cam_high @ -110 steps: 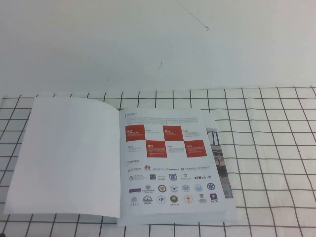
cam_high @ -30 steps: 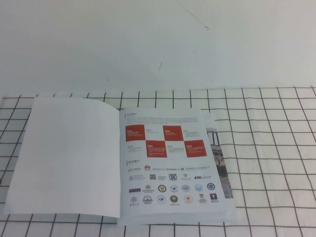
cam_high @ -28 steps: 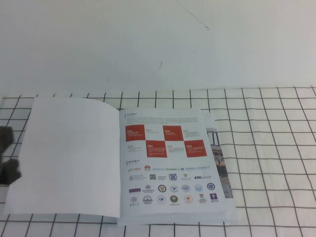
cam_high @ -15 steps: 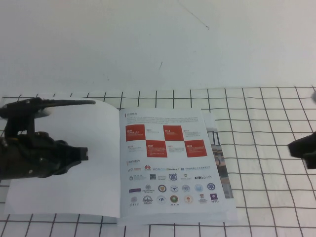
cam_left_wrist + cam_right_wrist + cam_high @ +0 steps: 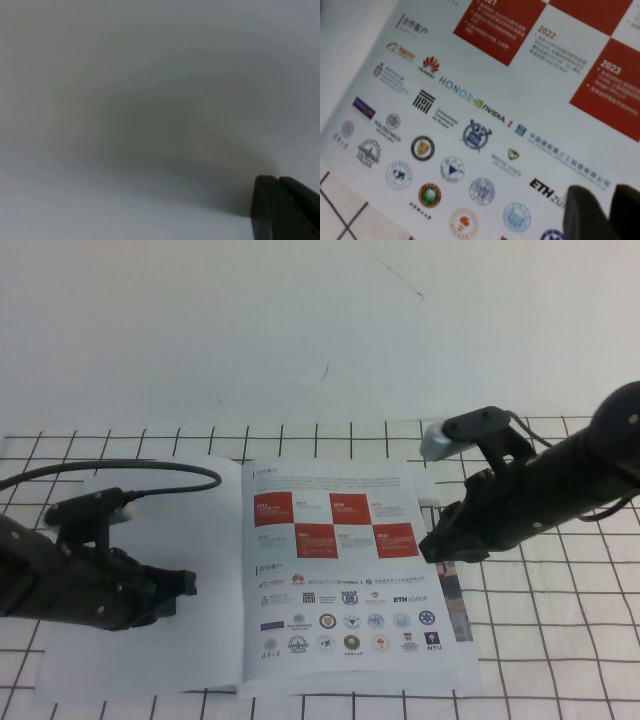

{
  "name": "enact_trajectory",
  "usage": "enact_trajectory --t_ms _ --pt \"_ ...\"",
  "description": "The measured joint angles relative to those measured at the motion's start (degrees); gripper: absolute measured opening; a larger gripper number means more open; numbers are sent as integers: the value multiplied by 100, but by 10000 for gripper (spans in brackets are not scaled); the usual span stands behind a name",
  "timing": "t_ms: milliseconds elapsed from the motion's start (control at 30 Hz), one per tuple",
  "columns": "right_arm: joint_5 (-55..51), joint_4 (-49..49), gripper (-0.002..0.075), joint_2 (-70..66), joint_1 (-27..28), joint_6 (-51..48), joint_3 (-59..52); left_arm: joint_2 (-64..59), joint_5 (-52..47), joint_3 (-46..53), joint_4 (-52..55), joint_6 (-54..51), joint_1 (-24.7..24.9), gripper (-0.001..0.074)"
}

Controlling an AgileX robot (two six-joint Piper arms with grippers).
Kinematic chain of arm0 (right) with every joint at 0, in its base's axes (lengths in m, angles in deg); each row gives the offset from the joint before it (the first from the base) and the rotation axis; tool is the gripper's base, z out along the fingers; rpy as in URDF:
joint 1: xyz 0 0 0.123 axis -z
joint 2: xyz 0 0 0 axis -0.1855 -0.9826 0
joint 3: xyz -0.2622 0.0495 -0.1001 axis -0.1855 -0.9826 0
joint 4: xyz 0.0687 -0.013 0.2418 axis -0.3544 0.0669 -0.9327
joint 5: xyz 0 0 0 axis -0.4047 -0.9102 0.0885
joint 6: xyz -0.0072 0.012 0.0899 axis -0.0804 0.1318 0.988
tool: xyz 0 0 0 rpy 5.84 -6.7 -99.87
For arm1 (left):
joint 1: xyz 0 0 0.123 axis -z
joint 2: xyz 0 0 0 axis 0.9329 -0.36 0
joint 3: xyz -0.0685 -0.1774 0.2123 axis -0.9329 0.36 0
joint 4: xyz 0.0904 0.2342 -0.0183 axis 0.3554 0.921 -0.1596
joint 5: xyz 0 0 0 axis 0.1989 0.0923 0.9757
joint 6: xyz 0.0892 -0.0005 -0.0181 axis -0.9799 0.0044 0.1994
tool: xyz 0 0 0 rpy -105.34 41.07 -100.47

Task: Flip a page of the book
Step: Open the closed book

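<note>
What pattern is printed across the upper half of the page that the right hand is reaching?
A red-and-white checker of squares on the page, clearest in the high view.

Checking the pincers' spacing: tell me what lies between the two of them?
In the high view, only the open book: its blank sheet beside the left pincer, its checkered page reaching the right pincer.

Bright even light, soft shadows, blurred left wrist view

White table [image 5: 300, 330], black-grid mat [image 5: 560, 640] on it; book [image 5: 250, 580] open on mat.
</note>
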Motion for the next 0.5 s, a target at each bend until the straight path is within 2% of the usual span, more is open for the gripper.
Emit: enact_trajectory --t_ms 200,300,500 --pt "-365 0 344 -903 0 368 847 -353 38 -9 -24 -44 0 -2" --pt "-365 0 392 -1208 0 568 1057 -415 60 -9 -36 -44 0 -2" --pt "-332 0 412 -1578 0 728 1187 -416 60 -22 -46 -79 0 -2"
